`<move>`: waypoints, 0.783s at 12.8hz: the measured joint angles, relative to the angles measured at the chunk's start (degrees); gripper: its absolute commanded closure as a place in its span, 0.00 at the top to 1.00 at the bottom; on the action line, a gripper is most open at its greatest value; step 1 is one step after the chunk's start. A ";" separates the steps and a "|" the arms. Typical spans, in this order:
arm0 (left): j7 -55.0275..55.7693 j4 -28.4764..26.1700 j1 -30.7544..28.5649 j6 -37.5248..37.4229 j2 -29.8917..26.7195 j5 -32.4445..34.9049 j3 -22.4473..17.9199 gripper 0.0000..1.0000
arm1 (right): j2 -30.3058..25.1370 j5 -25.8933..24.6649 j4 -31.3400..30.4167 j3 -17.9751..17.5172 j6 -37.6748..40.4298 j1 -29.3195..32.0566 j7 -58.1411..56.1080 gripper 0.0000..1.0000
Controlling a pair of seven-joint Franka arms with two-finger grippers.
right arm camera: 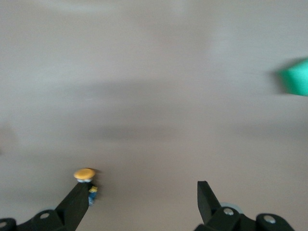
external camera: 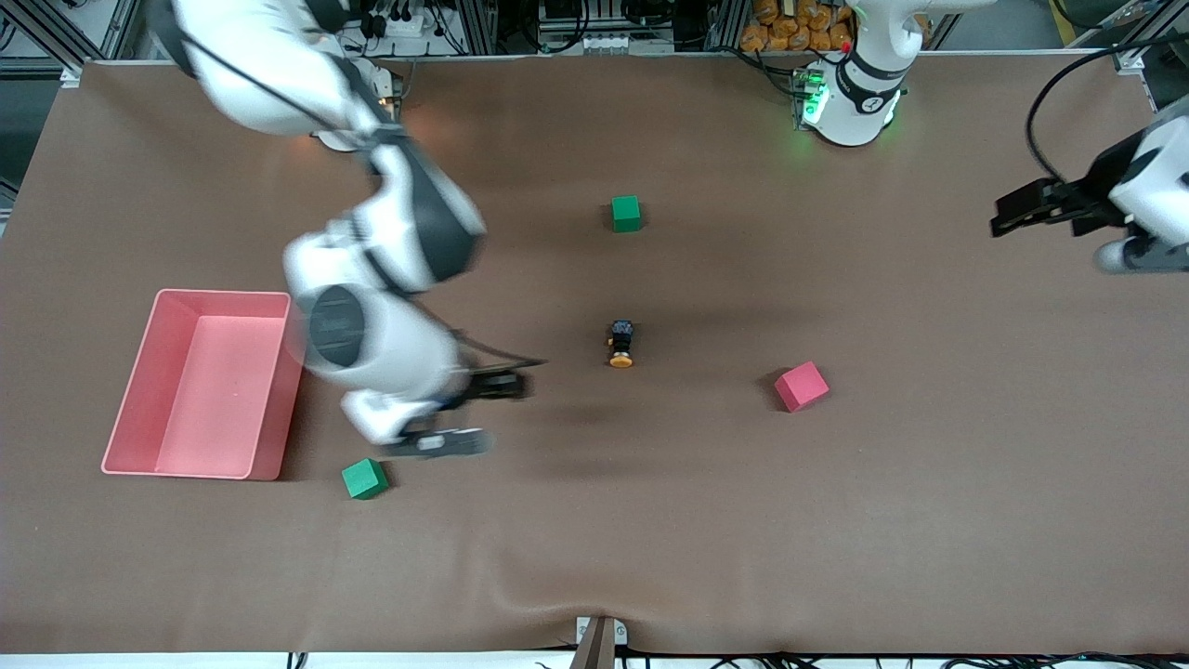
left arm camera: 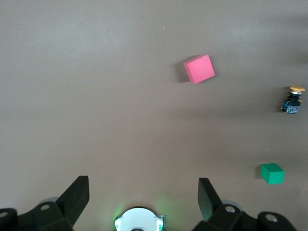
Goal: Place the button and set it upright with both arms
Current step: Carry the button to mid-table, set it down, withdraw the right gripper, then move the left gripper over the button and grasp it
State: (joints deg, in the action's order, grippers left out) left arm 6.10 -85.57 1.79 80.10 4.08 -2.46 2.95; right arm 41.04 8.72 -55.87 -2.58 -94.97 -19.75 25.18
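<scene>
Button [external camera: 621, 343] lies tipped, frame centre. Right gripper [external camera: 469, 413] fingers wide; left gripper [external camera: 1008, 212] wide, waiting. You: grab black body, stand it.

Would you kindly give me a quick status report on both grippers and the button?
Left gripper open, waiting at its table end. Right gripper open, empty, above the table beside the button. Button lying on its side mid-table, not held. Nothing in the way.

1. Right arm [external camera: 372, 269]: reaches from its base at eleven o'clock toward the table's middle, bent at the elbow; right gripper [external camera: 469, 413] well above the table, fingers spread wide, empty.
2. Left arm [external camera: 1147, 200]: waits at three o'clock; left gripper [external camera: 1008, 212] raised, fingers apart, empty.
</scene>
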 measured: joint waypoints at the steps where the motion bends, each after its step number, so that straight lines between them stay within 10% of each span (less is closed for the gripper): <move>1: 1.18 -0.01 0.45 0.20 1.11 -0.01 1.15 1.00 | -2.28 -0.02 0.02 -0.30 4.68 4.48 -0.14 1.00; 7: 18.73 0.07 11.31 1.00 10.82 -0.05 3.59 1.00 | -16.30 -2.44 -0.49 2.58 14.12 18.32 -2.36 1.00; 10: 27.14 3.43 17.73 2.68 17.69 -0.08 3.78 1.00 | -28.07 -2.91 -12.43 7.06 11.20 18.46 -5.97 1.00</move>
State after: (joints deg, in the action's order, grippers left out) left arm 33.24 -82.14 19.52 82.78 21.77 -2.54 6.73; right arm 12.98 5.80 -68.29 4.49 -83.77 -1.29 19.21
